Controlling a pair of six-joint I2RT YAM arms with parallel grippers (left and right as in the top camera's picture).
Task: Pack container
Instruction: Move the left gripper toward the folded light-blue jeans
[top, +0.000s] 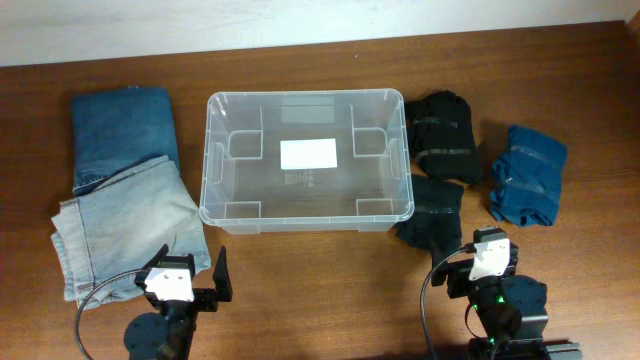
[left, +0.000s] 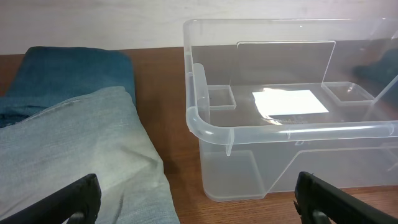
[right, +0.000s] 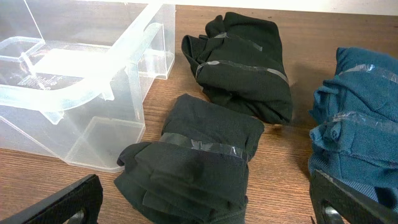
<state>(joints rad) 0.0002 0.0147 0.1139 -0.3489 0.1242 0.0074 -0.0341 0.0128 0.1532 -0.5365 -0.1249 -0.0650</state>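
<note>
I lose container (left: 280, 132) right end past left wrist frame edge; label (top: 308, 153) print too small to read.

What you see: container (top: 305, 97) is clear plastic, glossy, smooth. Its label (top: 308, 153) looks like white matt paper. Table (top: 320, 295): wood grain, low sheen. Light jeans (top: 125, 228): matt denim cloth. Black cloth bundle (right: 186, 183) w/ shiny clear tape (right: 211, 148).
</note>
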